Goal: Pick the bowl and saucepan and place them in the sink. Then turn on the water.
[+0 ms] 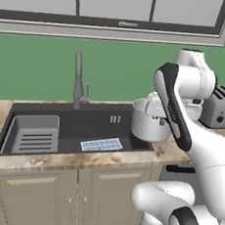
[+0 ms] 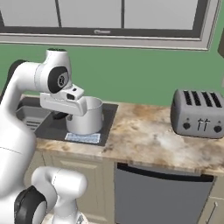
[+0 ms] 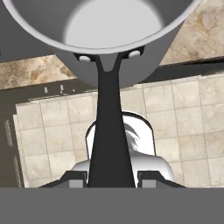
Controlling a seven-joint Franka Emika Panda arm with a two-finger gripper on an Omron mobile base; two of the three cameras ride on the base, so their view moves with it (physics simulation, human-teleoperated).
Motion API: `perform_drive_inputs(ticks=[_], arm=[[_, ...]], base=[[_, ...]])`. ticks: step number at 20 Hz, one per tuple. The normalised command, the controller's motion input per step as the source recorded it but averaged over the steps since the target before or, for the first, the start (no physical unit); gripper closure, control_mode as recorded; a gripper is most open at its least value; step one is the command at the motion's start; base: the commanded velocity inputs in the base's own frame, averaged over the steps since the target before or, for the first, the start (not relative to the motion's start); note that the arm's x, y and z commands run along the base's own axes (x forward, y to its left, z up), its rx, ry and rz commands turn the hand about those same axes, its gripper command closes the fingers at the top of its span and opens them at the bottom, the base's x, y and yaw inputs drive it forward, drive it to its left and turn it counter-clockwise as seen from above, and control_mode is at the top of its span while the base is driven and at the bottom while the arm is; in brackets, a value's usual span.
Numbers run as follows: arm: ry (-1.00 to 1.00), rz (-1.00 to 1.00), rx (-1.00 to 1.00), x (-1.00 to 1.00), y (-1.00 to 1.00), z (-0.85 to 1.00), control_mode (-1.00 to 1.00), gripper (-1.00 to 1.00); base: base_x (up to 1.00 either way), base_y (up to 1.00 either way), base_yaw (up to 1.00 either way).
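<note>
1. Nearest, in the hand view: two small dark finger tips (image 3: 72, 178) flanking the dark handle at the bottom edge, gripper (image 3: 110, 177) clamped on that handle
2. Just beyond: small cylindrical silver-grey metal saucepan (image 3: 109, 30) with straight sides, rim and pale inner bottom showing, handle riveted to its wall
3. In the left base view: same saucepan (image 1: 145, 122) lifted, hanging at the right end of the basin beside the white arm, partly hidden by a dark link
4. In the right base view: saucepan (image 2: 87, 116) upright, held by the gripper (image 2: 61, 114) above the basin's right edge, over a pale blue and white rectangular ice cube tray
5. Below: large dark grey rectangular recessed sink (image 1: 91, 127), with a lighter grey ribbed tray insert (image 1: 33, 134) at its left end and the ice cube tray lying flat on the bottom near the front wall
6. Around the sink: beige marbled stone counter (image 2: 144, 131), cream cabinet doors (image 1: 61, 197) beneath
7. Behind the basin: tall grey faucet (image 1: 79, 81), upright
8. Far right on the counter: silver four-slot toaster (image 2: 197, 113), well apart from the saucepan
9. Farthest: green wall (image 2: 144, 74) and a white-framed window (image 1: 115, 11)
</note>
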Motion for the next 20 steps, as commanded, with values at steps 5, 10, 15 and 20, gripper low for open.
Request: perform_drive_inputs(ticks=[5, 10, 15, 20], arm=[[0.00, 0.00, 0.00, 0.00, 0.00, 0.00, 1.00, 1.00], [0.00, 0.00, 0.00, 0.00, 0.00, 0.00, 1.00, 1.00], [0.00, 0.00, 0.00, 0.00, 0.00, 0.00, 1.00, 1.00], [0.00, 0.00, 0.00, 0.00, 0.00, 0.00, 1.00, 1.00]], base=[[0.28, 0.53, -0.04], [0.41, 0.18, -0.01], [0.57, 0.00, -0.05], [0.59, 0.00, -0.03]])
